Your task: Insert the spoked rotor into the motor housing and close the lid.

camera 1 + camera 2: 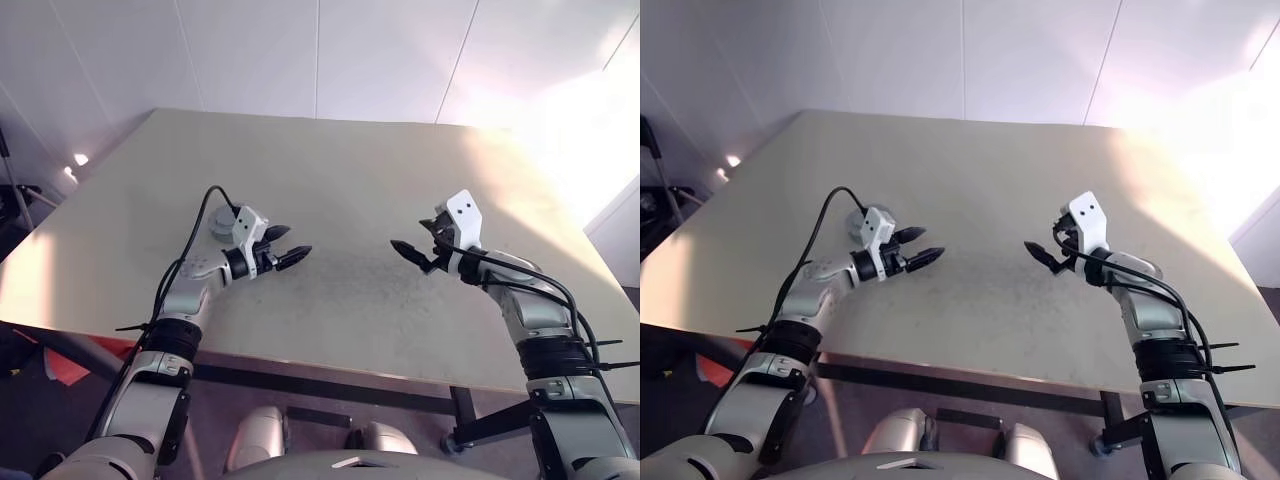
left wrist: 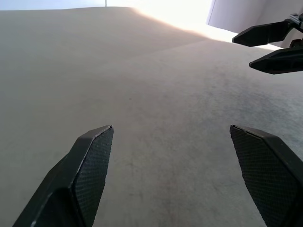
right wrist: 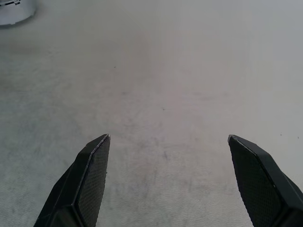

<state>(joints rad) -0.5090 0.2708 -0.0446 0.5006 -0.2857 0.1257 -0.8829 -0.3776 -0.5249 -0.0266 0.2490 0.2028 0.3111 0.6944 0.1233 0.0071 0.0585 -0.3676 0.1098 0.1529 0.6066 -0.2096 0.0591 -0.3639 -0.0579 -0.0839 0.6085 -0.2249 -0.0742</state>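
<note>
Two hands over one tabletop
We saw our left hand [image 1: 288,246] and right hand [image 1: 418,240] both spread wide, holding nothing, above the tabletop [image 1: 350,180]

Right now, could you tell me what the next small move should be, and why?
Probably draw the left gripper back toward the round grey part beside its wrist: both it and the right gripper stand open, empty, over bare table.

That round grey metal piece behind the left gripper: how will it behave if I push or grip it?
The round grey metal piece looks rigid, so probably won't flex when gripped. It seems to sit flat on the beige table, so a push should slide it, not roll it. Weight is hard to judge.
</note>
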